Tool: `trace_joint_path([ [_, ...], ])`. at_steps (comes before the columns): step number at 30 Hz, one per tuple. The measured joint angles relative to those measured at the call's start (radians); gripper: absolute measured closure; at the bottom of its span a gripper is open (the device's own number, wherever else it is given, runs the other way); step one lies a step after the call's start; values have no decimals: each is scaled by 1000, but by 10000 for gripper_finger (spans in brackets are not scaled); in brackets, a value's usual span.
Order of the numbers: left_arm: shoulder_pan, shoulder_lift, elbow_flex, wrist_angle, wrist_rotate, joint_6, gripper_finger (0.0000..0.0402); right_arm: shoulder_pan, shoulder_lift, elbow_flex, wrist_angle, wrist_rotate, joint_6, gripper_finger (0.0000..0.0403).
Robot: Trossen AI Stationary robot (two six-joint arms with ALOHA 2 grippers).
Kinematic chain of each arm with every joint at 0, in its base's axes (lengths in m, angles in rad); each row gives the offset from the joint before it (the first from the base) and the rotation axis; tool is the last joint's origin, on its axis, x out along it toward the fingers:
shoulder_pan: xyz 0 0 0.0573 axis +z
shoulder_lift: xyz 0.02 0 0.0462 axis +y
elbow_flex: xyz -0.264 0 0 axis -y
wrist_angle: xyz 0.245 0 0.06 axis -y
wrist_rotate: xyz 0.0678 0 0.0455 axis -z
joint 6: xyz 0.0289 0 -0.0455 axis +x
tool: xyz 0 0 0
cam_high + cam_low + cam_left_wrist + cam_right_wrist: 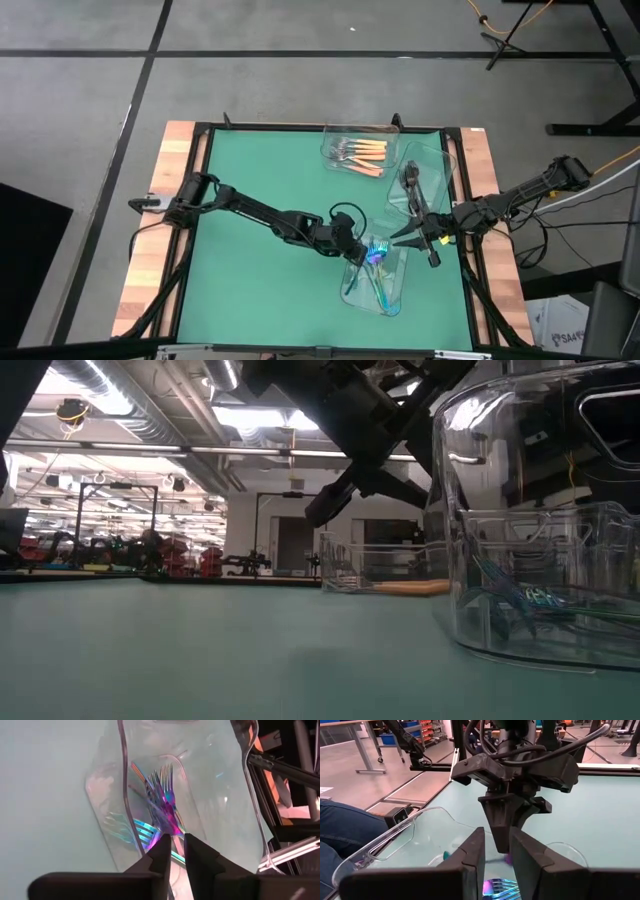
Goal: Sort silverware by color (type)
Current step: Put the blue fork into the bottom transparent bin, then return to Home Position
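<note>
Three clear trays stand on the green mat. The far tray holds orange-handled forks, the right tray holds dark forks, and the near tray holds iridescent blue-teal forks. My left gripper hangs over the near tray, slanting down, with its fingers a narrow gap apart. One iridescent fork's handle runs into that gap. My right gripper is open close by on the right, facing the left gripper, with nothing between its fingers. My left gripper stands with its fingertips on either side of the neck of an iridescent fork, slanting down from the table's left. The fork's head lies on the other forks in the tray. I cannot tell whether a finger touches the handle.
Bare green mat stretches over the left half and near edge. Wooden strips and a black frame border the table. The near tray's tall clear wall fills the low view's right. A person's legs in jeans show beyond the table's edge.
</note>
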Motion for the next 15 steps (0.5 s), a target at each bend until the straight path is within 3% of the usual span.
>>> trace_joint_path([
  [7, 1, 0, 0, 4, -25, 30, 332, 0, 0, 0, 0, 0, 0, 325],
  [15, 2, -45, 0, -1, 20, 269, 331, 0, -16, 0, -1, 0, 0, 325],
])
